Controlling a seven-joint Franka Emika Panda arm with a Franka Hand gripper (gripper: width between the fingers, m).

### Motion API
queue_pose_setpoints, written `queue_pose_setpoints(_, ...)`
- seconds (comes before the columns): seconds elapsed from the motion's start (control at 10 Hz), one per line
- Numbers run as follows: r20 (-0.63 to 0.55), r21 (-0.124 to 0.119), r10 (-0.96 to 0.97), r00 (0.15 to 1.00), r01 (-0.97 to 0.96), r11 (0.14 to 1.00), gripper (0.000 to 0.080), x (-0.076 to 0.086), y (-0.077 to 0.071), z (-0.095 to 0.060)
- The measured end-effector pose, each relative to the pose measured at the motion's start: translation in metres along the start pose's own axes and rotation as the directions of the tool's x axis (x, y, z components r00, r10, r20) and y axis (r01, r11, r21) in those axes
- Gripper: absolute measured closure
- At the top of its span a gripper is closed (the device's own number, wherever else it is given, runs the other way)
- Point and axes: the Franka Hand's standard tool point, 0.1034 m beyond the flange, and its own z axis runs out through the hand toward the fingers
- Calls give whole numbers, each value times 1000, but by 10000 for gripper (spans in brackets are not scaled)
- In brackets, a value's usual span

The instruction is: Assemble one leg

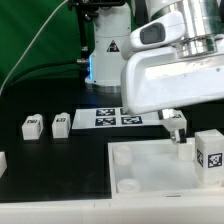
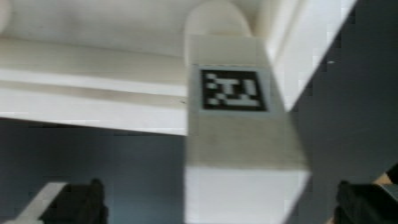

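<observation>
A white leg (image 1: 209, 155) with a black-and-white tag stands upright on the big white tabletop (image 1: 150, 165), near its edge at the exterior view's right. My gripper (image 1: 178, 130) hangs over that leg. In the wrist view a tagged leg (image 2: 240, 130) lies between my gripper's (image 2: 228, 202) dark fingers (image 2: 75, 200), with a gap on each side. The gripper is open and holds nothing. The tabletop (image 2: 89, 85) shows behind the leg.
Two more legs (image 1: 32, 126) (image 1: 61, 123) lie on the black table at the exterior view's left, and another (image 1: 2, 158) is cut off by the left edge. The marker board (image 1: 117, 118) lies behind the tabletop. The robot base (image 1: 105, 45) stands at the back.
</observation>
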Motion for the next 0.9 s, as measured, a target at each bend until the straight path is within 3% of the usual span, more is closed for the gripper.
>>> queue_pose_setpoints(0.3,284,58,20,959,-38,998,151,2,-6,3)
queue_pose_setpoints(0.5,488,92,24,873,-79,993,151,1,-15,2)
queue_pose_setpoints(0.7,436,92,20,900,-66,994,151,12,-10,10)
queue_pose_setpoints(0.8,439,92,20,898,-67,994,151,10,-11,10)
queue_pose_setpoints(0.9,439,92,20,898,-67,993,279,10,-11,10)
